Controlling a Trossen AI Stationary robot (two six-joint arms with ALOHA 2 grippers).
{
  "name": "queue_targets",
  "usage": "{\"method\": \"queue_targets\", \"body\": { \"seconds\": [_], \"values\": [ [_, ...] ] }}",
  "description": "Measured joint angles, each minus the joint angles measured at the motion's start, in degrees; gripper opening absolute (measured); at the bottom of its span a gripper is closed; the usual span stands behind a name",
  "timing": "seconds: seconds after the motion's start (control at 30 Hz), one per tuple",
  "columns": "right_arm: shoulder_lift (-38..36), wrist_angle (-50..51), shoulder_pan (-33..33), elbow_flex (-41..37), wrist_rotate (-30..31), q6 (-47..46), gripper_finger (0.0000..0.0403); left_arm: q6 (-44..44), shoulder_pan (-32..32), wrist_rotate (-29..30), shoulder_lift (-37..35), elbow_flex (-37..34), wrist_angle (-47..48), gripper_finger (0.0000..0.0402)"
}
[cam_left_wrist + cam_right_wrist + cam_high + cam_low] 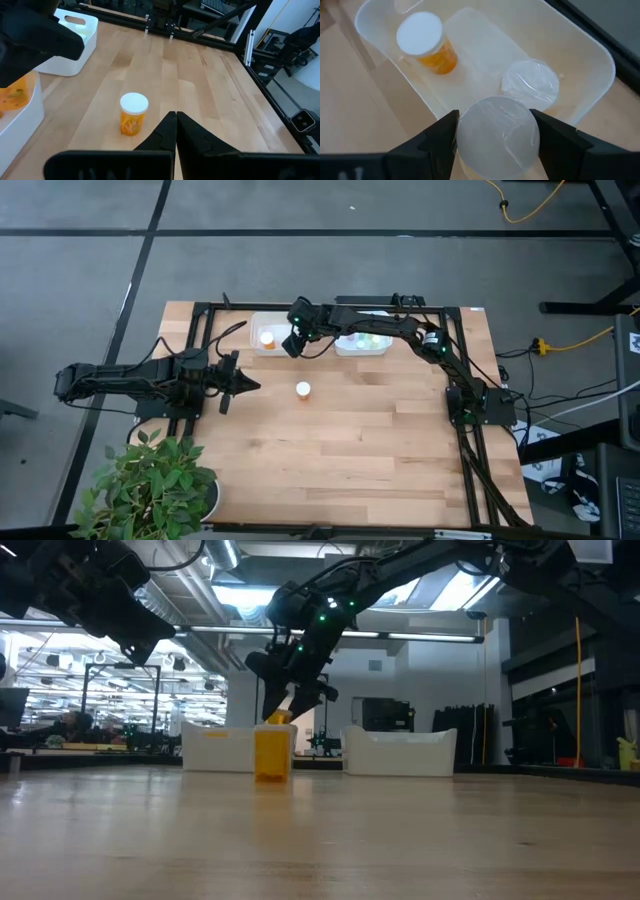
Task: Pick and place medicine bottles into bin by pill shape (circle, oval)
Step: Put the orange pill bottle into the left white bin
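My right gripper [293, 342] hangs over the right end of the left white bin [256, 346], shut on a white-capped medicine bottle [497, 132]. Under it, that bin [580, 45] holds an orange bottle [427, 42] and a pale bottle [530, 85]. The right white bin [345, 351] holds pale green bottles [366, 338]. One orange bottle [303, 389] with a white cap stands upright on the bare table [133, 114]. Left of it, my left gripper [247, 385] waits above the table, shut and touching nothing. My right gripper pinches the bottle between its two fingers, one on each side at the white cap [470, 125]. The fingers [437, 132] come slanting down from the table's right. The bottle is lifted clear above the left bin, cap toward the wrist, its orange body [278, 717] pointing down.
A potted plant [150, 480] stands at the near left corner. Black frame rails [470, 460] run along the table's right side and far edge. Open tabletop lies in front of the bins around the lone bottle.
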State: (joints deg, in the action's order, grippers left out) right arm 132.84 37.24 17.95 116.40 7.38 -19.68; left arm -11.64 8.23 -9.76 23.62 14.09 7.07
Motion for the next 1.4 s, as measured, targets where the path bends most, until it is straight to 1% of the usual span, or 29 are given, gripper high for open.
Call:
{"method": "queue_targets", "body": {
  "seconds": [0.07, 0.27, 0.57, 0.7, 0.77, 1.1, 1.2, 1.4],
  "values": [
    [0.00, 0.09, -0.17, 0.00, 0.25, 1.91, 0.0236, 0.00, -0.02, 0.00, -0.01, 0.00, -0.02, 0.0000],
    [0.00, -0.11, -0.15, 0.00, -0.05, 3.01, 0.0236, 0.00, -0.02, 0.00, -0.01, 0.00, -0.02, 0.0000],
    [0.02, -0.03, -0.15, -0.02, -0.97, 12.28, 0.0236, 0.00, 0.00, 0.00, -0.01, 0.00, -0.01, 0.0000],
    [0.02, -0.05, -0.15, -0.02, -0.99, 18.66, 0.0236, 0.00, -0.02, 0.00, -0.02, 0.00, -0.02, 0.0000],
    [0.02, -0.03, -0.15, -0.02, -0.99, 19.89, 0.0236, 0.00, 0.00, -0.01, 0.00, 0.00, -0.01, 0.0000],
    [0.02, 0.19, -0.15, -0.04, -1.45, 15.24, 0.0240, -0.16, -0.02, -0.44, -0.01, 0.00, -0.02, 0.0000],
    [0.02, 0.18, -0.15, -0.07, -1.47, 13.81, 0.0253, -0.22, -0.02, -0.44, -0.02, 0.00, -0.02, 0.0000],
    [0.04, 0.24, -0.15, -0.07, -1.08, 14.03, 0.0281, -0.24, -0.02, -0.44, 0.00, 0.00, -0.02, 0.0000]
  ]
}}
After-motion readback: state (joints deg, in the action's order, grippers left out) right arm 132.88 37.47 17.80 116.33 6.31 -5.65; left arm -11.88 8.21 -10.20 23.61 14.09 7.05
